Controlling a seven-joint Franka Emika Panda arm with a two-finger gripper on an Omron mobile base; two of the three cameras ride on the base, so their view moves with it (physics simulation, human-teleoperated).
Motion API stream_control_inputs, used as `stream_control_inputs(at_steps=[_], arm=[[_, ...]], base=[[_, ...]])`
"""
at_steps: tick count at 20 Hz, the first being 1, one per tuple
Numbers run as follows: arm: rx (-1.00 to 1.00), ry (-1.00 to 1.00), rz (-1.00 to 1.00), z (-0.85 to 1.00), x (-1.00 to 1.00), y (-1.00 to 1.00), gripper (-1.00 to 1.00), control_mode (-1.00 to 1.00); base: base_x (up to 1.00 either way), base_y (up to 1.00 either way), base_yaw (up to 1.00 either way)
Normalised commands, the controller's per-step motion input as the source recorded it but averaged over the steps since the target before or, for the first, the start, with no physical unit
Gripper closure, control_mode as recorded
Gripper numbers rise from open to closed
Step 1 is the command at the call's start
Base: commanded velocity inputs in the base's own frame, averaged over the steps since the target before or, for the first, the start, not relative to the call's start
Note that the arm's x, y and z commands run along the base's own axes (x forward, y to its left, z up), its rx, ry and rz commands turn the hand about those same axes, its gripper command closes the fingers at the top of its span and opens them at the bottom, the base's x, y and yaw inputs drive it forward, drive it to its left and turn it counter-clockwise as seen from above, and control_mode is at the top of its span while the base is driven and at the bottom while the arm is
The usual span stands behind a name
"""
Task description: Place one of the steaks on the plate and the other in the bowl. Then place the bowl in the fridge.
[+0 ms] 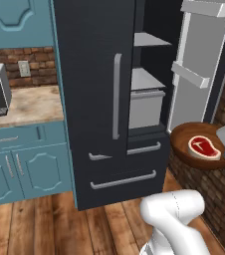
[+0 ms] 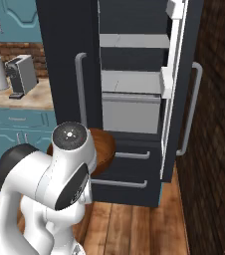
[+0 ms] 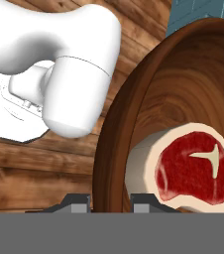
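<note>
Bowl (image 1: 184,137) with the red steak (image 1: 203,147) sits clamped by its rim in your tool (image 3: 111,201); the open fridge (image 1: 149,89) shelves lie up and left.

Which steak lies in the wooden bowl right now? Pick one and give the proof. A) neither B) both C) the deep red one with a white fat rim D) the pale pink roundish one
C: the bowl, held in front of the open fridge, carries a single deep red steak with a white fat rim.

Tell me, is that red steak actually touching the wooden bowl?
Touching. In the hand view the steak lies against the inner wall of the bowl, no gap between them.
</note>
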Motion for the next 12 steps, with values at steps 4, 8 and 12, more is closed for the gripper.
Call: stream_control_inputs(at_steps=[4,8,12], arm=[[0.0,0.0,0.0,0.0,0.0,0.0,1.0,1.0],[0.0,0.0,0.0,0.0,0.0,0.0,1.0,1.0],[0.0,0.0,0.0,0.0,0.0,0.0,1.0,1.0]], base=[[0.63,0.0,-0.26],[0.61,0.0,-0.27],[0.49,0.06,-0.24]])
